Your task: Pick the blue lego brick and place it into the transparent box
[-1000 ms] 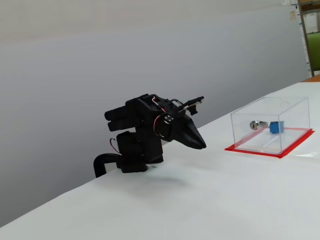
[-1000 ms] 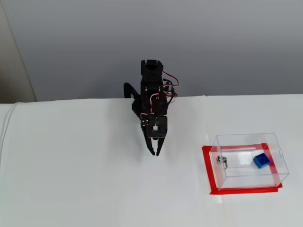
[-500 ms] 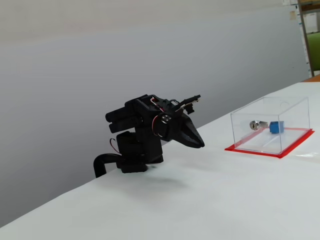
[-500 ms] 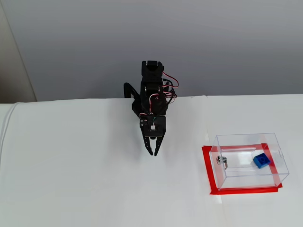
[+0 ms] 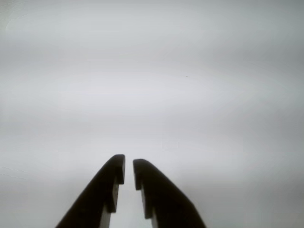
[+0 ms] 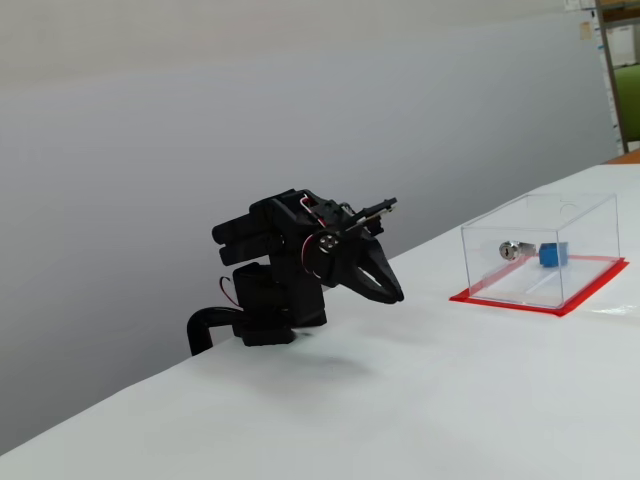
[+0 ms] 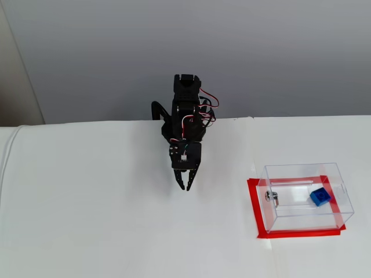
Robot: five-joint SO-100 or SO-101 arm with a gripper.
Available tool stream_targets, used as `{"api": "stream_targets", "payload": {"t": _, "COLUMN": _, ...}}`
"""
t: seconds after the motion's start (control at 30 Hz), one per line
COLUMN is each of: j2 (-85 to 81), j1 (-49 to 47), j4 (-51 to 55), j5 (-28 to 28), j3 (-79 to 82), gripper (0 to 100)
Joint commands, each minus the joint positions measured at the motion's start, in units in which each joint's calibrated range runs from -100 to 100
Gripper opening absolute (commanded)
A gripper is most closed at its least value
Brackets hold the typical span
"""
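Far left of the high fixed view: bare white table [image 7: 87, 231], its near and left edges cut off by the frame. A grey wall stands behind the table's back edge.

Arm [image 7: 185, 116]: black, folded low at the back edge of the table, near the middle in the high fixed view. Red wires loop at its joints. Its base is partly hidden behind its own upper links in the side fixed view.

Gripper [image 7: 185, 186]: points down toward the table surface, over bare white. In the wrist view the gripper [image 5: 129, 172] shows as two dark fingers rising from the bottom edge, their roots cut off. Jaws nearly together, a thin gap between the tips, nothing held. Background there is plain blurred grey-white; no detail readable.

Right: transparent box [image 7: 342, 197] on a red base rim, well apart from the gripper, toward the table's right edge. In the side fixed view the transparent box [image 6: 590, 215] has its right end close to the frame edge.

Blue lego brick [image 7: 319, 197]: inside the box, at its right end. Studs too small to make out. In the side view the blue lego brick [image 6: 552, 254] sits just beside a small silver metal piece [image 6: 512, 249].
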Motion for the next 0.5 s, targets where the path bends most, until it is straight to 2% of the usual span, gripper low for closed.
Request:
{"api": "stream_targets", "payload": {"t": 0.0, "j2": -1.1, "j1": 0.7, "j4": 3.4, "j5": 0.9, "j3": 0.8, "gripper": 2}}
{"api": "stream_targets", "payload": {"t": 0.47, "j2": -1.0, "j1": 0.7, "j4": 3.7, "j5": 1.0, "j3": 0.8, "gripper": 2}}
